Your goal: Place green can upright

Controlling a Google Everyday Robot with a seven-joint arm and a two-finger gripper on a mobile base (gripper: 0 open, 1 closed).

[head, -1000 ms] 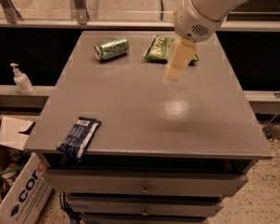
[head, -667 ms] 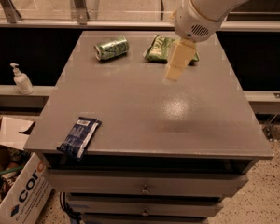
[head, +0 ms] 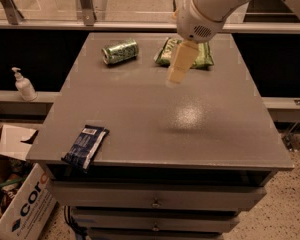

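The green can [head: 120, 51] lies on its side at the back left of the grey table [head: 140, 119], its silver end facing left. My gripper [head: 176, 73] hangs from the white arm [head: 210, 6] above the back middle of the table. It is to the right of the can, apart from it, and just in front of the green snack bag [head: 202, 54]. It holds nothing that I can see.
A dark blue snack packet [head: 85, 145] lies at the table's front left edge. A white pump bottle [head: 24, 85] stands on a ledge to the left. A cardboard box [head: 17, 204] sits on the floor at lower left. Drawers are below the tabletop.
My gripper has moved a little to the left, toward the can. The can, bag and packet have not moved.
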